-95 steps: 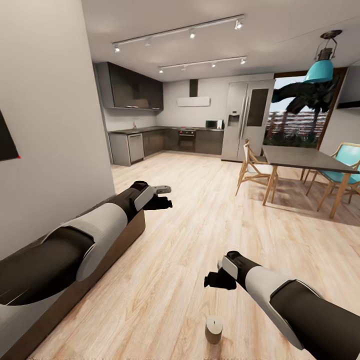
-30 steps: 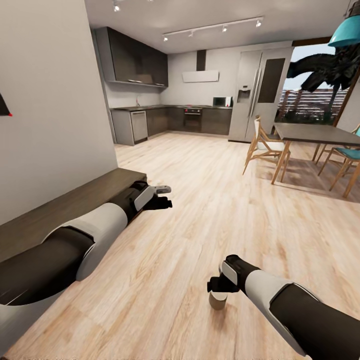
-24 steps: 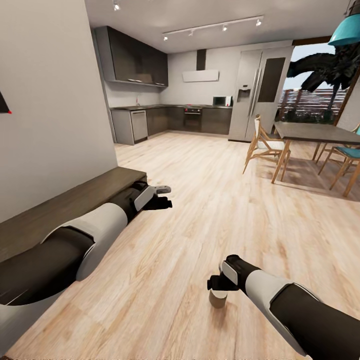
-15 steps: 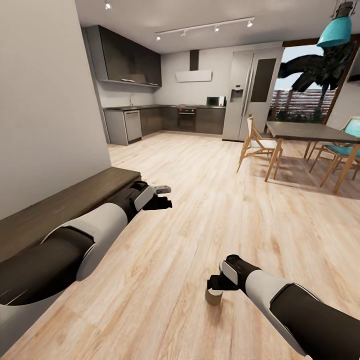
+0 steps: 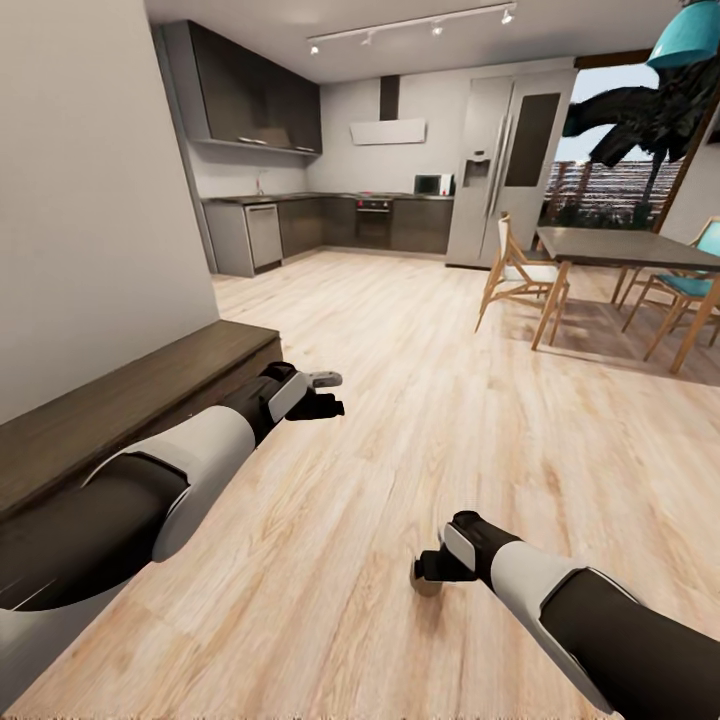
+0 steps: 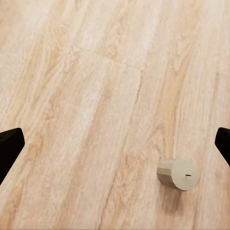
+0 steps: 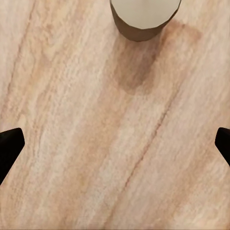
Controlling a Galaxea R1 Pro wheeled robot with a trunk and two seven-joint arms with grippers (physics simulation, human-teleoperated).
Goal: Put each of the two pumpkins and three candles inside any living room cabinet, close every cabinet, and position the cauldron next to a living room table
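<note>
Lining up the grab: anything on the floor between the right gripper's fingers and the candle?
No. The right wrist view shows bare wood floor between the open right gripper and the candle.

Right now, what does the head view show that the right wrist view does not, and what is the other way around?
The head view alone shows the cabinet, both arms, the kitchen and the dining table. The right wrist view alone shows the candle from close above, standing on the floor ahead of the right gripper's open fingertips. Both share the candle and wooden floor.

Bright even render; soft shadows; wide-angle edge stretch.
</note>
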